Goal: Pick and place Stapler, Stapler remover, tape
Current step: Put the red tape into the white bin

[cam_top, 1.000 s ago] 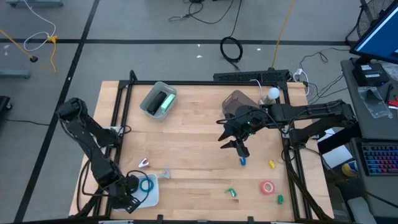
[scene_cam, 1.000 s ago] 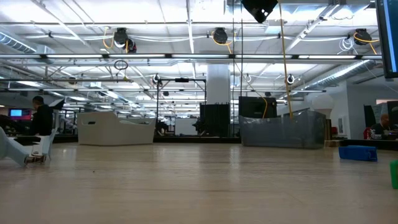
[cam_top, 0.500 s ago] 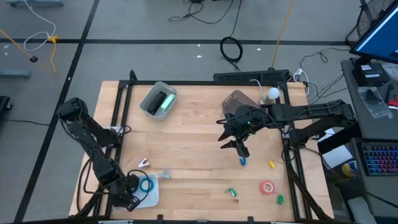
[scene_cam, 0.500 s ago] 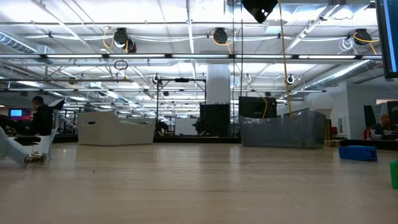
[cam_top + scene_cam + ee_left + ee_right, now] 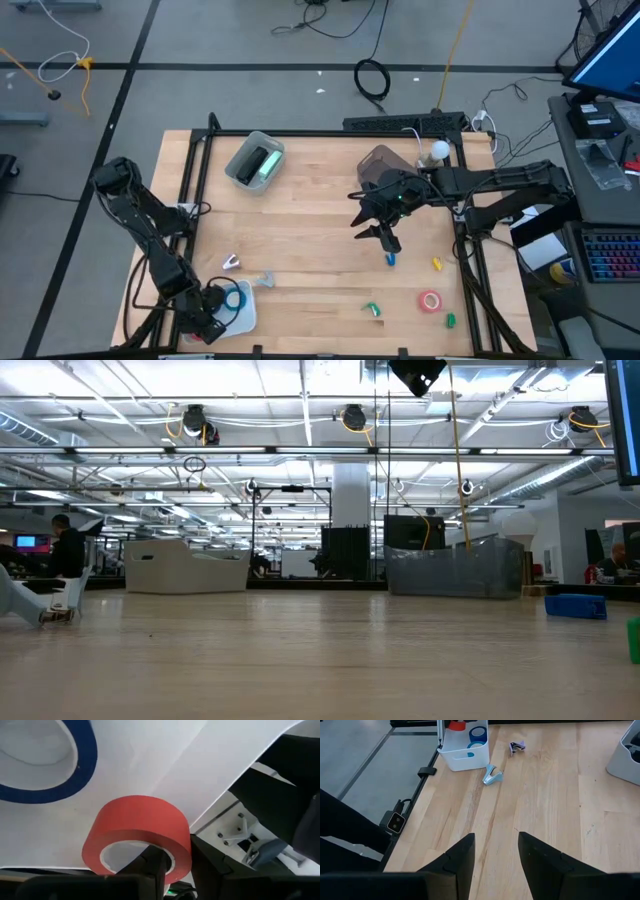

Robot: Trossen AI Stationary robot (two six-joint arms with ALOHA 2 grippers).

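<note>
My left gripper is down in the white bin at the table's near left corner, shut on a red tape roll. A blue tape roll lies flat on the bin floor beside it, also visible from above as the blue ring. Another red tape roll lies flat on the table near the right edge. Two stapler removers lie on the wood just beyond the bin. A green stapler sits in a light grey tub. My right gripper hovers open over the table's right half. My left gripper holds the red tape roll by its wall. One finger is inside the pale core and the other is outside. The roll sits tilted over the white bin floor; whether it is lifted clear I cannot tell.
A light grey tub stands far left on the table and a see-through dark grey tub far right. Small blue, yellow and green pieces lie near the right front. Bare wood lies in the middle.
My left gripper has shifted slightly toward the table's near edge at the bin. The right arm has kept still.
</note>
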